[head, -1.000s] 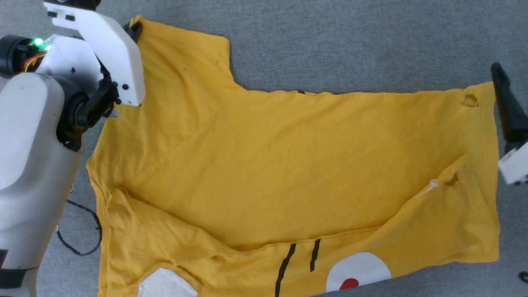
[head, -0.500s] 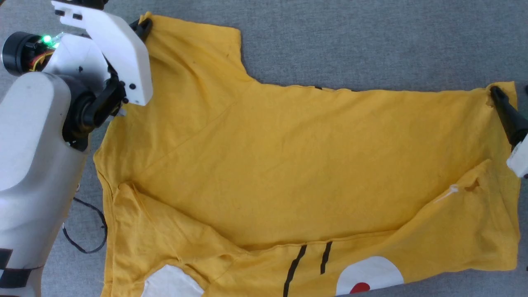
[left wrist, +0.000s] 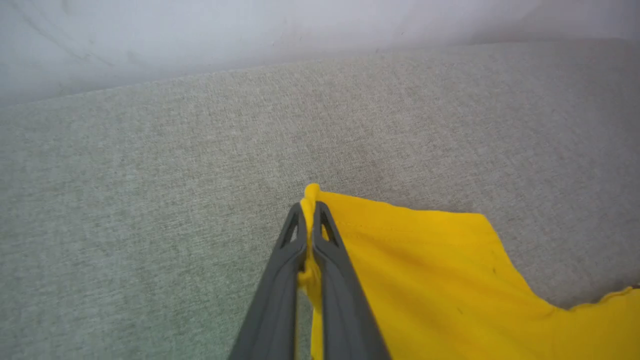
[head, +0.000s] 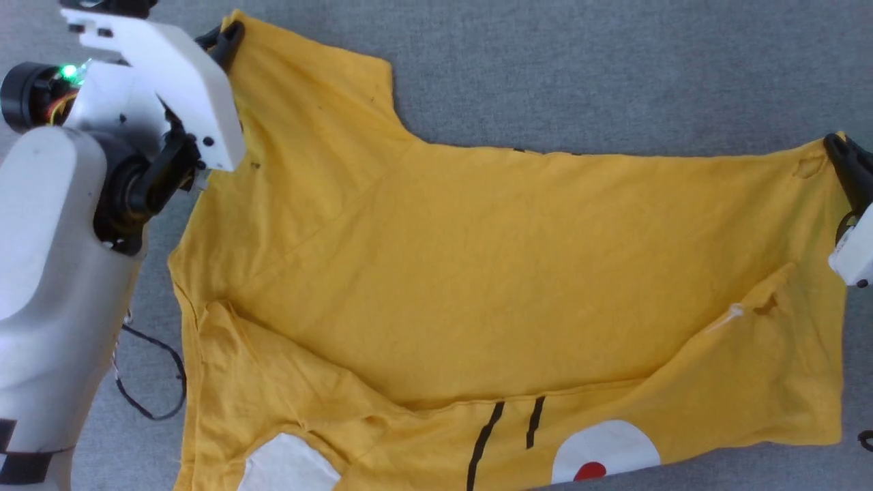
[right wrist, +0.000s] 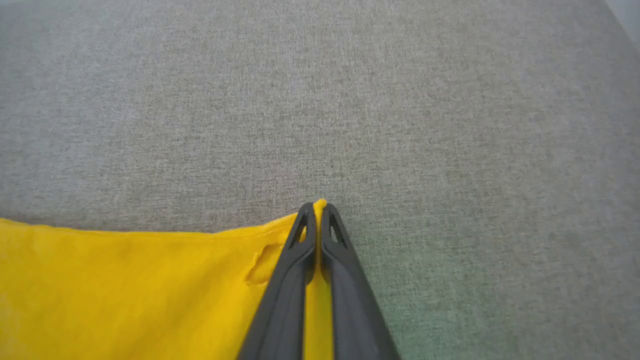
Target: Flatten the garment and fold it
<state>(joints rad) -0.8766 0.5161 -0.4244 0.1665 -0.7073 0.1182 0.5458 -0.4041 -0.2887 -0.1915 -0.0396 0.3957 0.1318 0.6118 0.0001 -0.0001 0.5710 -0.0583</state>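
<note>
While the grey fabric surface (head: pixel 580 68) carried the yellow T-shirt (head: pixel 477 273) spread wide, flattening looked part done: the near edge lay flipped over, lower left was wrinkled, and no fold had started. Left gripper (left wrist: pixel 311 210) fingers pinched its far-left sleeve corner. Right gripper (right wrist: pixel 318 210) fingers clamped its far-right corner beside a small hole (right wrist: pixel 257 270).

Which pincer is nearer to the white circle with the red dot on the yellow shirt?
Right. The right pincer grips the far right corner of the shirt, on the side of the white circle; the left pincer grips the sleeve corner at the far left.
</note>
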